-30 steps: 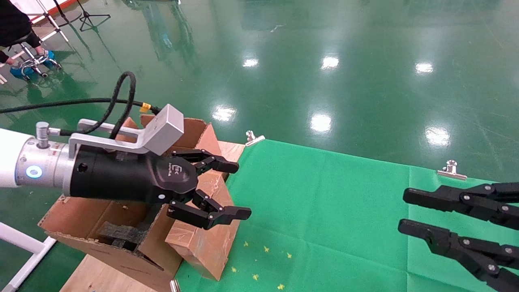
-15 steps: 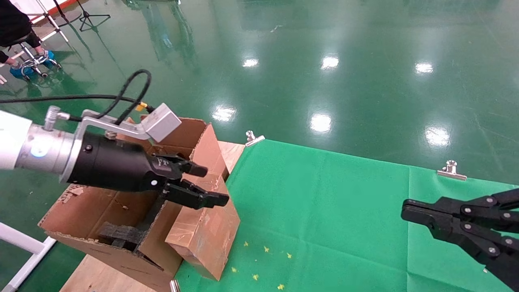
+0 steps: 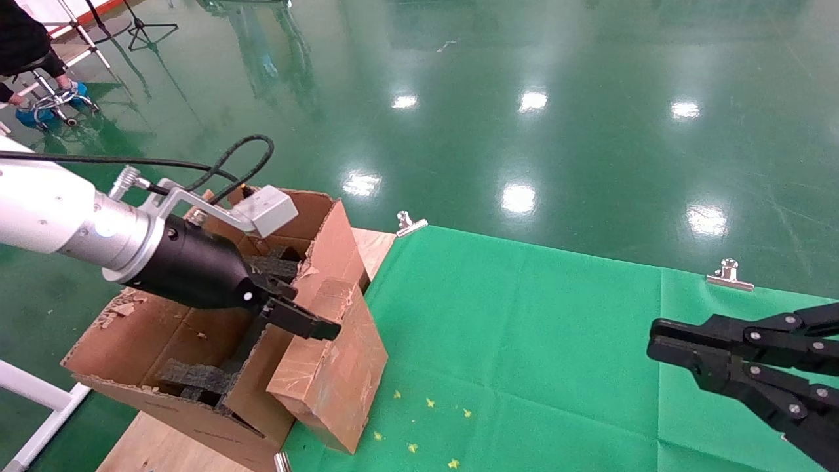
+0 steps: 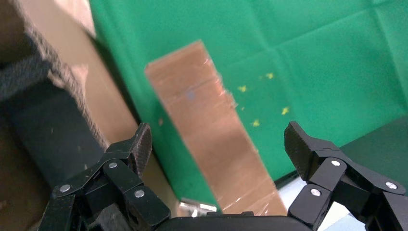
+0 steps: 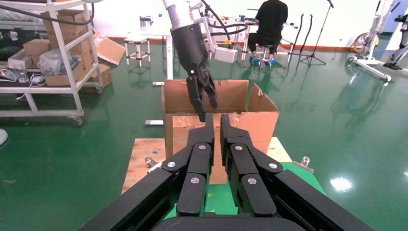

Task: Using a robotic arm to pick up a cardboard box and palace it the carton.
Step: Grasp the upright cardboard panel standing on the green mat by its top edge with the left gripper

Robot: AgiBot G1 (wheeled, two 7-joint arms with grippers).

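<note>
The small taped cardboard box stands upright on the green cloth, a small gap away from the carton's side. Black foam blocks lie inside the carton. My left gripper on the white arm is open and empty, pointing down just above the box's top edge beside the carton. In the left wrist view the box lies between and beyond the spread fingers of the left gripper, with the carton beside it. My right gripper is shut and empty over the cloth at the right, and it also shows in the right wrist view.
A green cloth covers the table, held by silver clips. Small yellow stars lie near the box. The carton rests on a wooden board. A seated person and shelving stand farther off.
My left gripper has drawn back to the left and tipped downward over the box's top, staying open. My right gripper has gone from open to shut.
</note>
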